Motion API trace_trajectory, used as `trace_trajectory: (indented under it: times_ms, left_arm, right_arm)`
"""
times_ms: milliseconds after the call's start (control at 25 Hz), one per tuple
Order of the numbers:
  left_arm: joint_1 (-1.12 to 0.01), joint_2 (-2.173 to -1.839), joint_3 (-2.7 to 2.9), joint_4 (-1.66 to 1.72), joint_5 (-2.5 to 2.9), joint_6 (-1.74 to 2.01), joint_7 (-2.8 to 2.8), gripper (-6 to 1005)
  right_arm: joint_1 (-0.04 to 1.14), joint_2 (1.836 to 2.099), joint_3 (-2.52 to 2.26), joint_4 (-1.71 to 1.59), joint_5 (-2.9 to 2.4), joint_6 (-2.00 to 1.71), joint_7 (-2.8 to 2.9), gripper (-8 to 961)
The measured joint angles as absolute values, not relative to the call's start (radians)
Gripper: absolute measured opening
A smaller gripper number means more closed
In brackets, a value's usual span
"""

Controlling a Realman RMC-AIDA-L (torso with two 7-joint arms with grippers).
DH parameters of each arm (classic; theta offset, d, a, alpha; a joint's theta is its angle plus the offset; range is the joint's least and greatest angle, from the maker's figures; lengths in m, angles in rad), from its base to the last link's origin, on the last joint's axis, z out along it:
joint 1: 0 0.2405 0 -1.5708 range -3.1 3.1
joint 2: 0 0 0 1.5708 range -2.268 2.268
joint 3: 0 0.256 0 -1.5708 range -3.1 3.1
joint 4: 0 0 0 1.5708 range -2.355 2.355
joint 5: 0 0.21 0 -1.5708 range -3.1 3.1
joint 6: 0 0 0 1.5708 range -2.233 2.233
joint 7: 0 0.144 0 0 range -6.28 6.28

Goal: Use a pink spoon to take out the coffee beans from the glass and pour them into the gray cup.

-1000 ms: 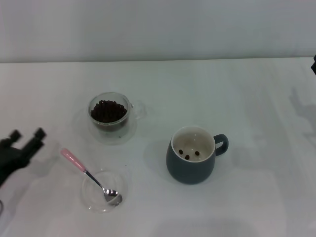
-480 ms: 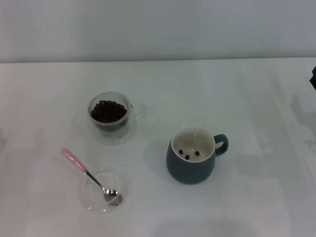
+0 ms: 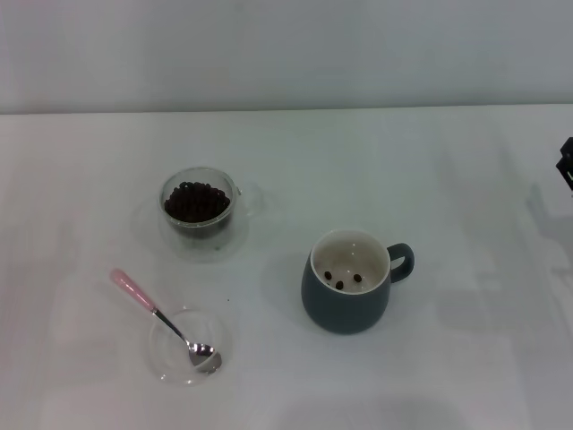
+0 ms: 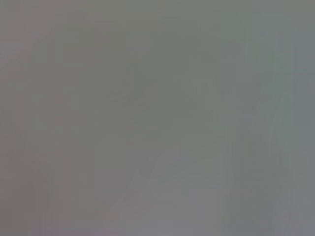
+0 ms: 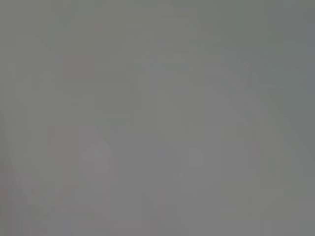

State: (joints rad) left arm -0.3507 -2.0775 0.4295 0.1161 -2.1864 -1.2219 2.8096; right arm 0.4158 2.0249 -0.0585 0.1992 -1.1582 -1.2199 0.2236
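Note:
The pink spoon (image 3: 152,309) lies with its silver bowl in a flat clear dish (image 3: 170,363) at the front left and its pink handle pointing back-left over the rim. The glass (image 3: 199,208) stands behind it, full of coffee beans (image 3: 197,201). The gray cup (image 3: 347,283) stands right of centre, handle to the right, with three beans on its cream bottom. The left gripper is out of view. Only a dark tip of the right gripper (image 3: 567,165) shows at the right edge, far from everything. Both wrist views show plain grey.
The white table (image 3: 448,358) reaches to a pale wall at the back. Nothing else stands on it.
The left gripper, seen at the left edge a second ago, has drawn back out of view. The dark tip at the right edge has dropped slightly. The objects have not moved.

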Motion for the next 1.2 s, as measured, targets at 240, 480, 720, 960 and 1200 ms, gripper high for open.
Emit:
trace_trajectory:
  times_ms: [240,480,720,960,1200]
  left_arm:
    - [-0.355,-2.079,0.430,0.112,-2.196,-1.222,2.811,787]
    - [-0.359,-2.084,0.430,0.064,-2.266,-1.243,2.803,787]
    - [-0.374,-2.083,0.430,0.016,-2.311,-1.234,2.788,788]
    - [-0.390,-2.084,0.434,-0.066,-2.374,-1.223,2.724,787]
    - [-0.382,-2.086,0.436,-0.087,-2.314,-1.221,2.725,788]
  right_arm:
    - [0.416,2.025,-0.053,0.205,-1.158,-1.221,0.224,875]
    - [0.427,2.019,-0.052,0.158,-1.155,-1.211,0.224,875]
    - [0.445,2.020,-0.054,0.143,-1.158,-1.163,0.219,874]
    - [0.446,2.020,-0.049,0.118,-1.151,-1.076,0.222,875]
    - [0.464,2.020,-0.052,0.096,-1.155,-1.046,0.217,875]
